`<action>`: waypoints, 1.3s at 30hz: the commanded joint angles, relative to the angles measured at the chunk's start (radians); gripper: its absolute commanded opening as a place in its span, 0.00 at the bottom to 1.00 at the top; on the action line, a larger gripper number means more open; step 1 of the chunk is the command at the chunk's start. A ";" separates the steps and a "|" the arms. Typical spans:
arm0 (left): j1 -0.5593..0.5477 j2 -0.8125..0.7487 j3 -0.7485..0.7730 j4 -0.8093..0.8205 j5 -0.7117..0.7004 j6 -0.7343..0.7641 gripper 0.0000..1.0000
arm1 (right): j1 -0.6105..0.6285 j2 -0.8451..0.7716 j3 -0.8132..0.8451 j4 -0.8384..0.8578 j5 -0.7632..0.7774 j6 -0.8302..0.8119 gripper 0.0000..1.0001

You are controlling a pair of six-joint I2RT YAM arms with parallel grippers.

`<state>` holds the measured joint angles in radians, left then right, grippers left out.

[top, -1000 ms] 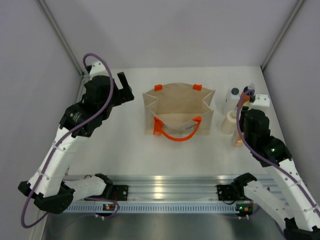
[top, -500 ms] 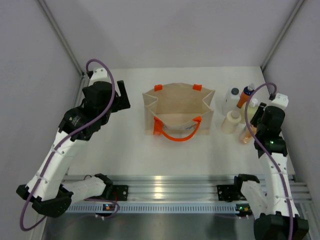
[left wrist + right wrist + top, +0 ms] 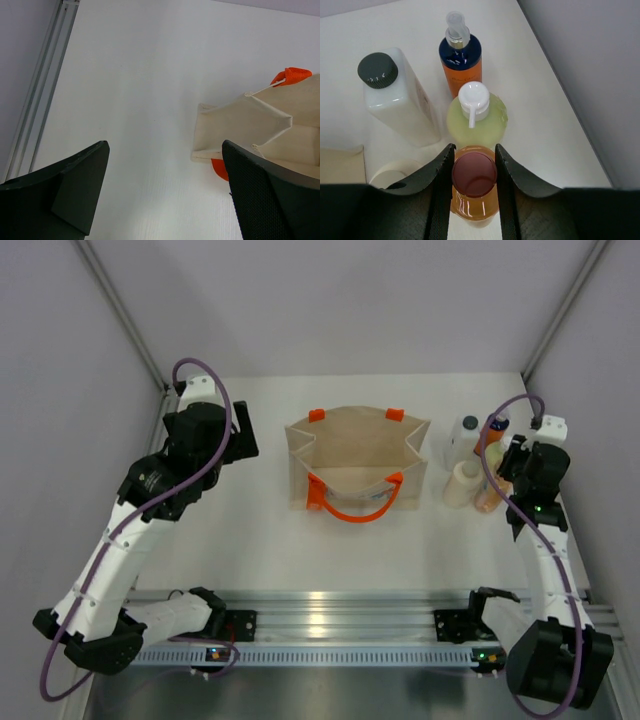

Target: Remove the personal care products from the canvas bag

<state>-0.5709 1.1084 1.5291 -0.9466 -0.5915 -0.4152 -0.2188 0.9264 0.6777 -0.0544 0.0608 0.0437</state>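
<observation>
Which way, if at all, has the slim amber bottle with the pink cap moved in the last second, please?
Yes. The slim amber bottle, clamped in the right gripper, has shifted upward in the top view, drawing level with the cream cylinder.

The white table (image 3: 260,530) carries a beige canvas bag (image 3: 357,465), standing open about midway between the left and right edges, nearer the far edge. Bunched by the far right corner stand a white bottle (image 3: 395,105) with a dark cap, an orange bottle (image 3: 461,62), a yellow-green bottle (image 3: 476,120) and a cream cylinder (image 3: 458,485). A slim amber bottle (image 3: 474,187) sits among them; I can't tell whether it rests on the table.
</observation>
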 commanded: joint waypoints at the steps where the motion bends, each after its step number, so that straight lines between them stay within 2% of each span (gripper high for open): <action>1: 0.003 0.004 0.009 0.003 -0.033 0.021 0.99 | -0.013 -0.008 0.043 0.216 -0.013 -0.036 0.00; 4: 0.003 0.007 0.011 0.005 -0.040 0.019 0.99 | -0.014 -0.009 0.045 0.180 -0.003 -0.034 0.01; 7: 0.003 0.010 0.011 0.003 -0.037 0.016 0.99 | -0.014 -0.023 0.036 0.172 0.011 -0.034 0.11; 9: 0.005 0.013 0.012 0.003 -0.037 0.016 0.99 | -0.011 -0.023 0.043 0.156 -0.003 -0.067 0.25; 10: 0.003 0.014 0.014 0.003 -0.037 0.016 0.99 | -0.011 -0.021 0.048 0.148 -0.004 -0.056 0.40; 15: 0.003 0.024 0.042 0.003 -0.034 0.024 0.99 | -0.002 -0.001 0.124 0.056 -0.021 -0.051 0.61; 16: 0.005 0.025 0.048 0.003 -0.039 0.027 0.98 | -0.001 0.000 0.131 0.027 -0.019 -0.056 0.77; 17: 0.003 0.025 0.057 0.003 -0.045 0.027 0.98 | 0.005 -0.001 0.138 0.021 -0.016 -0.059 0.84; 23: 0.005 0.048 0.091 0.002 -0.068 0.029 0.99 | 0.033 -0.008 0.252 -0.134 -0.009 -0.051 0.88; 26: 0.005 0.073 0.115 0.002 -0.086 0.021 0.99 | 0.067 -0.023 0.356 -0.264 0.007 -0.051 0.93; 27: 0.005 0.077 0.120 0.002 -0.100 0.021 0.99 | 0.071 -0.029 0.381 -0.300 0.007 -0.013 0.99; 33: 0.005 0.116 0.166 -0.006 -0.146 0.000 0.99 | 0.114 -0.113 0.551 -0.576 -0.029 0.022 1.00; 39: 0.003 0.116 0.187 -0.043 -0.111 -0.025 0.99 | 0.141 -0.204 0.663 -0.795 -0.055 0.059 0.99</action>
<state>-0.5709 1.2358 1.6741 -0.9596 -0.6964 -0.4179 -0.0940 0.7597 1.2728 -0.6575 0.0261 0.0719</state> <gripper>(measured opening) 0.985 0.993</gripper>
